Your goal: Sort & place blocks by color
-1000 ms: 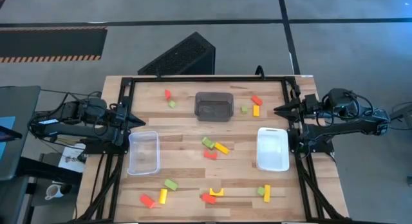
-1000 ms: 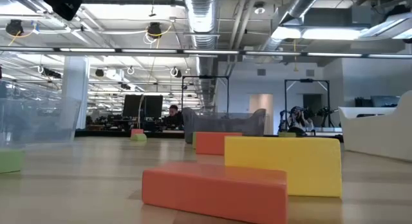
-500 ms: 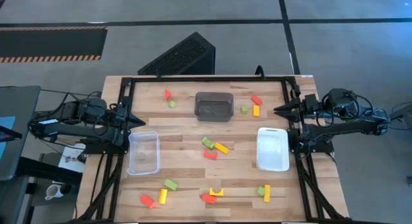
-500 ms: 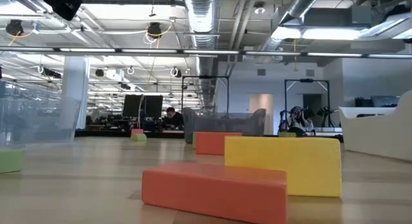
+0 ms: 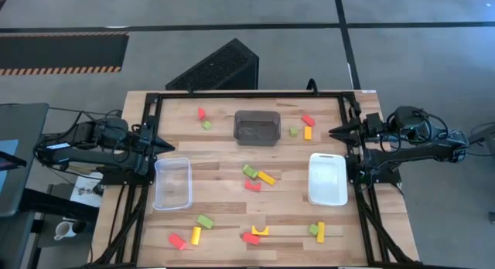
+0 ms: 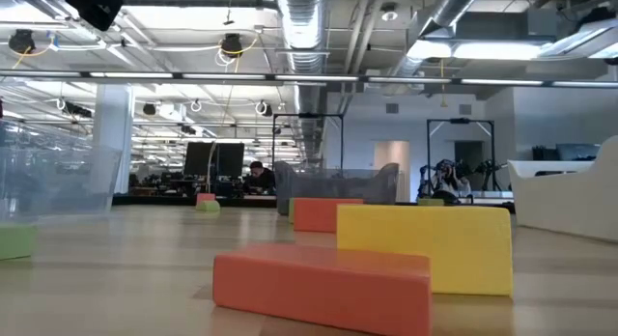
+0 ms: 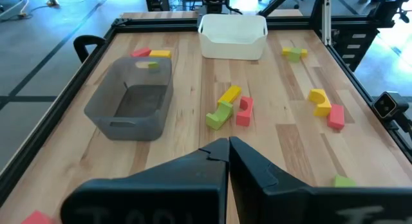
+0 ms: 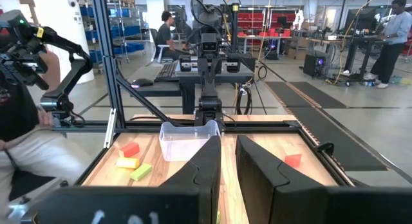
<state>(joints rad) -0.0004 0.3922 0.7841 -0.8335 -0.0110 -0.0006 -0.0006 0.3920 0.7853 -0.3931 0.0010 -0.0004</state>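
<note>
The left claw (image 7: 228, 141) is clenched empty, the right claw (image 8: 228, 141) slightly parted, empty, clear of the blocks (image 5: 257, 177).

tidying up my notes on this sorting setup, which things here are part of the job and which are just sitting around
Part of the job:
- small red, yellow and light green toy blocks scattered over the wooden table
- clear plastic bin
- dark grey bin
- white bin

Just there:
- black slatted box on the floor beyond the table
- left gripper and right gripper, parked at the table's sides
</note>
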